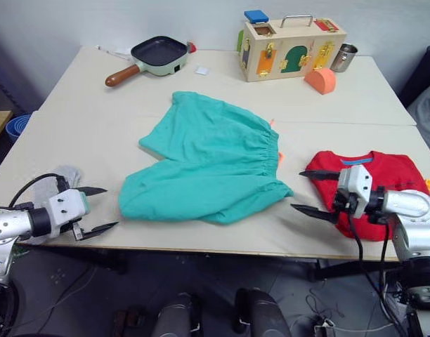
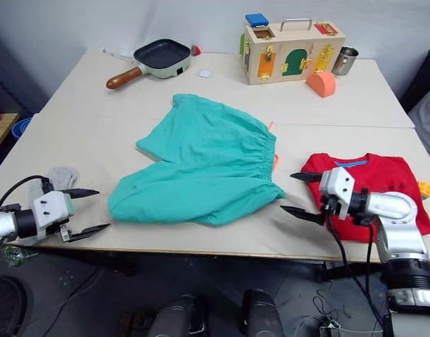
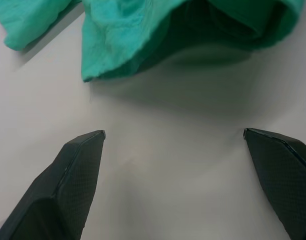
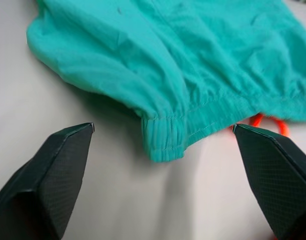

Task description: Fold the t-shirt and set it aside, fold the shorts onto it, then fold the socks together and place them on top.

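Left gripper [image 1: 98, 209], right gripper [image 1: 310, 191] agape

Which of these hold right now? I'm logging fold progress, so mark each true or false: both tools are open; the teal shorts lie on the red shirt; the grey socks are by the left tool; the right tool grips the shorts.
1. Both tools are open: true; the left tool and the right tool are spread wide.
2. The teal-green crinkly fabric shorts lie on the bright red cloth t-shirt: false; they lie beside it.
3. The light grey knit socks are by the left tool: true.
4. The right tool grips the shorts: false; it holds nothing.
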Available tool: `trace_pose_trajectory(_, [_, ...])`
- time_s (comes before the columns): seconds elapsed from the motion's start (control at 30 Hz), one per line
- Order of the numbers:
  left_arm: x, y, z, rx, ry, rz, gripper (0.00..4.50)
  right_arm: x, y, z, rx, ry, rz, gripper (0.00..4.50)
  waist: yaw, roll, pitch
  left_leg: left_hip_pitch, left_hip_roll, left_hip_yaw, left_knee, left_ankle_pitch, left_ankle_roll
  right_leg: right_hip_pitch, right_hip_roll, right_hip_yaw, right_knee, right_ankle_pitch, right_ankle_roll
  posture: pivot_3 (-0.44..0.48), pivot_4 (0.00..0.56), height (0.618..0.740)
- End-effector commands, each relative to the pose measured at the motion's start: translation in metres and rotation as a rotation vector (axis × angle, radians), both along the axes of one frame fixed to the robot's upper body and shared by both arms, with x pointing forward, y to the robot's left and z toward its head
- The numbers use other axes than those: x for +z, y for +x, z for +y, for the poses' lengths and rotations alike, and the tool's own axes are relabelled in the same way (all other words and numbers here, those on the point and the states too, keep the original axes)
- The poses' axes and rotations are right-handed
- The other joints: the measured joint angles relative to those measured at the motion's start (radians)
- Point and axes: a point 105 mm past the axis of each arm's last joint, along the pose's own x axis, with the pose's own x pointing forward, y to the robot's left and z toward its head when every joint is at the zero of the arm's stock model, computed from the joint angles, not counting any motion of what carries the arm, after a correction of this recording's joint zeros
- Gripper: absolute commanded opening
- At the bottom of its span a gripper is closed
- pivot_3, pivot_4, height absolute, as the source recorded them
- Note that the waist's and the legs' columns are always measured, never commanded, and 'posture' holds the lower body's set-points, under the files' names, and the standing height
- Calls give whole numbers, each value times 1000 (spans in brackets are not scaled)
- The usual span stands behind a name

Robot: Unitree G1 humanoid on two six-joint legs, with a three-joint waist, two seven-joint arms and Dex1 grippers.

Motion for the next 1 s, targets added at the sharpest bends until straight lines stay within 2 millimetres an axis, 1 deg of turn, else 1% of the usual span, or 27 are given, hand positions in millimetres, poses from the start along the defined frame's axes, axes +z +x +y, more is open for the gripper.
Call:
trace_pose_trajectory(0.03, [24,-15,-31,-204,-62,-130,4482,10,-13,7,110,-22,-105,4500,0,0,0,0,0,0,0,0,0,0,0,0,0,0,0,0,150,740])
trace_pose_trajectory(0.07, [27,-18,-45,-253,-100,-134,4482,8,-16,14,144,-28,-112,4500,1,0,0,0,0,0,0,0,0,0,0,0,0,0,0,0,150,740])
trace_pose_trajectory(0.13, [27,-20,-63,-303,-120,-136,4482,3,-20,27,204,-46,-126,4500,1,0,0,0,0,-1,0,-1,0,1,-1,0,0,0,0,0,150,740])
trace_pose_trajectory(0.2, [17,-20,-80,-346,-77,-126,4482,-6,-20,41,235,-83,-149,4500,0,0,0,0,0,-1,0,0,0,1,0,0,0,0,0,0,150,740])
trace_pose_trajectory(0.23, [10,-18,-85,-350,-45,-127,4482,-10,-20,47,243,-94,-161,4500,0,0,0,0,0,-1,0,0,0,1,0,0,1,0,0,0,150,740])
trace_pose_trajectory(0.3, [3,-12,-90,-336,-11,-149,4482,-16,-16,55,241,-113,-190,4500,-1,0,0,1,-1,0,0,0,0,1,1,0,1,0,0,0,150,740])
trace_pose_trajectory(0.4, [-3,-2,-94,-317,6,-177,4482,-19,-9,66,237,-127,-238,4500,-1,0,0,1,-1,1,0,0,0,0,1,0,2,0,0,0,150,740])
trace_pose_trajectory(0.5, [-14,4,-96,-330,57,-165,4482,-24,-4,77,261,-170,-261,4500,-1,0,0,1,-1,1,0,0,0,0,1,0,2,0,0,0,150,740])
trace_pose_trajectory(0.57, [-18,29,-83,-225,110,-176,4500,-27,5,85,256,-189,-285,4122,3,0,0,1,-1,1,0,0,0,0,1,0,3,0,0,0,150,740])
trace_pose_trajectory(0.6, [-19,38,-78,-190,123,-180,4500,-27,9,87,251,-194,-297,3932,5,0,0,2,-1,0,1,0,0,2,1,0,4,0,0,0,150,740])
trace_pose_trajectory(0.63, [-20,42,-77,-177,128,-173,4187,-26,11,89,250,-191,-305,3506,4,1,0,3,-2,0,1,2,2,2,0,0,3,0,0,0,150,740])
trace_pose_trajectory(0.67, [-21,44,-76,-173,122,-163,4085,-25,12,89,251,-190,-310,3224,3,1,0,3,-2,1,1,2,2,3,0,0,3,0,0,0,150,740])
trace_pose_trajectory(0.73, [-24,45,-77,-187,120,-131,3574,-25,12,90,257,-191,-315,2529,0,1,0,7,-2,1,1,2,1,6,-1,1,5,0,0,0,150,740])
trace_pose_trajectory(0.83, [-25,47,-76,-190,107,-88,2632,-26,14,89,253,-199,-318,1450,-1,1,0,13,-1,0,-1,1,0,12,-1,1,4,0,0,0,150,740])
trace_pose_trajectory(0.93, [-23,45,-79,-173,-7,-4,1663,-23,19,88,230,-181,-322,379,-2,1,0,13,-1,0,-1,1,-1,12,0,1,5,0,0,0,150,740])
trace_pose_trajectory(0.97, [-21,41,-84,-192,-57,37,1384,-21,19,87,228,-170,-318,65,-2,1,0,13,-1,0,-1,1,-1,12,0,1,5,0,-1,0,150,740])
trace_pose_trajectory(1.0, [-19,38,-87,-209,-83,66,1061,-20,18,87,232,-161,-309,0,-2,1,0,13,-1,0,-1,1,-1,12,0,1,6,0,-1,0,150,740])
